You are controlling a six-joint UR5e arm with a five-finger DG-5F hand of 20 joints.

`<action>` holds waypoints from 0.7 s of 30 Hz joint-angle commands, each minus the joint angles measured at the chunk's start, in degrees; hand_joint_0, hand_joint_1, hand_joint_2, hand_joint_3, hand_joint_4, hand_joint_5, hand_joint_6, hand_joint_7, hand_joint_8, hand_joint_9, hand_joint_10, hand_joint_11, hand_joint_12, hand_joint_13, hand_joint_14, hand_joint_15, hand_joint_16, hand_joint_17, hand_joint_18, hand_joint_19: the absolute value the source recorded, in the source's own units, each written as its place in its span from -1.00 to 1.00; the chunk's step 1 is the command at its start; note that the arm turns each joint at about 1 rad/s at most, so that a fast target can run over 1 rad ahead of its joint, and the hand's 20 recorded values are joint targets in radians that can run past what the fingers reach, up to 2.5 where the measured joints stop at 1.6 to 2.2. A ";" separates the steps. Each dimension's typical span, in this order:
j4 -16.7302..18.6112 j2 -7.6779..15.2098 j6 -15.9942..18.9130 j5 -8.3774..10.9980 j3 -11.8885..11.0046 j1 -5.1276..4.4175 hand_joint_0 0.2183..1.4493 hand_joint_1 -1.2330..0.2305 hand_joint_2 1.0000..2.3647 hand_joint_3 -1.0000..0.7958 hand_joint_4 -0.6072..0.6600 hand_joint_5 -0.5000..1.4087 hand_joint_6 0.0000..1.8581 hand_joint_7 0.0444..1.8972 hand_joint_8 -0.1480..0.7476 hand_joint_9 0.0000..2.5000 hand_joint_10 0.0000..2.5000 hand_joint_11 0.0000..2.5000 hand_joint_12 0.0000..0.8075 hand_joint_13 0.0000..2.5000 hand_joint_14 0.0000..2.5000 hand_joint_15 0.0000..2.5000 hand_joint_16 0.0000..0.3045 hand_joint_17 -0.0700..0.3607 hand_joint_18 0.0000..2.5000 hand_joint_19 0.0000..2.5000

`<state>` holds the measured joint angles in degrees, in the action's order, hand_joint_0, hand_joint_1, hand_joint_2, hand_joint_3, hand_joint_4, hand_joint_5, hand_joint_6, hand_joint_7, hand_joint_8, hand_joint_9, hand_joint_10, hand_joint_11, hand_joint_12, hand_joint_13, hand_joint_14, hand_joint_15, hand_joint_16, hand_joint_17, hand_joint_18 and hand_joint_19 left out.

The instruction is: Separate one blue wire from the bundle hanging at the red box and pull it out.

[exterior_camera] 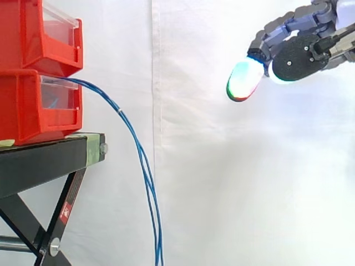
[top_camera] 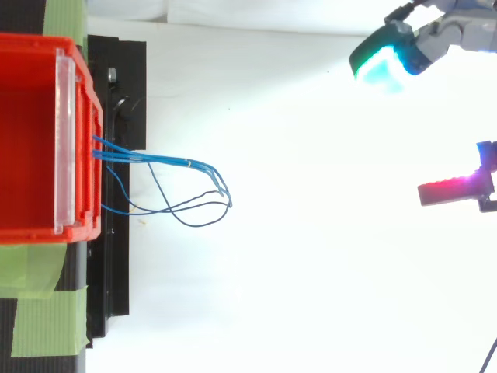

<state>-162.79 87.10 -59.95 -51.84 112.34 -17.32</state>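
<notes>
Hand (exterior_camera: 298, 59) well apart from blue wire bundle (exterior_camera: 145, 166) at red bin (exterior_camera: 33, 105) — fingers (top_camera: 380, 64) spread, empty. Risk: strands hang close together — closing could snag several.

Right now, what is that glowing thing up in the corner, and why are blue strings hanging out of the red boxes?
The glowing thing is a robot hand, a machine built to grab things. Its fingertips light up, and those lights are part of it. One picture is taken from the side and the other from above, and both show the same things. Two red boxes are stacked on a black stand in front of a white curtain. The blue strings are thin wires. They come out of the lower box and hang down in a bunch. The robot hand is open, holds nothing, and is up in the air, far from the wires. Its job is to pull one wire out.
</notes>
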 commanded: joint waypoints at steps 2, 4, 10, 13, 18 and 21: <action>11.89 0.00 -0.26 -0.01 3.50 -0.35 -0.46 -0.30 -1.00 -0.44 0.27 -0.68 -0.46 -0.12 -0.16 -0.84 -1.00 -1.00 -0.15 -0.94 -1.00 -0.95 -0.59 -0.03 -1.00 -0.97; 15.40 0.09 -0.26 -0.01 4.73 -0.52 -0.46 -0.30 -1.00 -0.44 0.27 -0.68 -0.46 -0.12 -0.16 -0.84 -1.00 -1.00 -0.15 -0.94 -1.00 -0.95 -0.59 -0.03 -1.00 -0.97; 20.06 2.99 0.36 -0.01 5.44 -0.70 -0.47 -0.30 -1.00 -0.44 0.28 -0.68 -0.46 -0.12 -0.16 -0.84 -1.00 -1.00 -0.14 -0.94 -1.00 -0.95 -0.59 -0.03 -1.00 -0.97; 22.43 4.66 1.94 0.08 5.44 -0.70 -0.47 -0.29 -1.00 -0.44 0.28 -0.68 -0.46 -0.12 -0.16 -0.83 -1.00 -1.00 -0.14 -0.94 -1.00 -0.95 -0.59 -0.03 -1.00 -0.97; 26.74 7.82 4.49 0.08 5.44 -0.61 -0.47 -0.29 -1.00 -0.44 0.28 -0.68 -0.46 -0.12 -0.16 -0.83 -1.00 -1.00 -0.14 -0.93 -1.00 -0.95 -0.59 -0.03 -1.00 -0.96; 31.40 11.69 7.13 0.08 5.44 -0.08 -0.47 -0.29 -1.00 -0.44 0.28 -0.68 -0.46 -0.12 -0.16 -0.83 -1.00 -1.00 -0.14 -0.93 -1.00 -0.95 -0.59 -0.03 -1.00 -0.95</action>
<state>-135.68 95.43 -55.11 -51.75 117.76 -17.81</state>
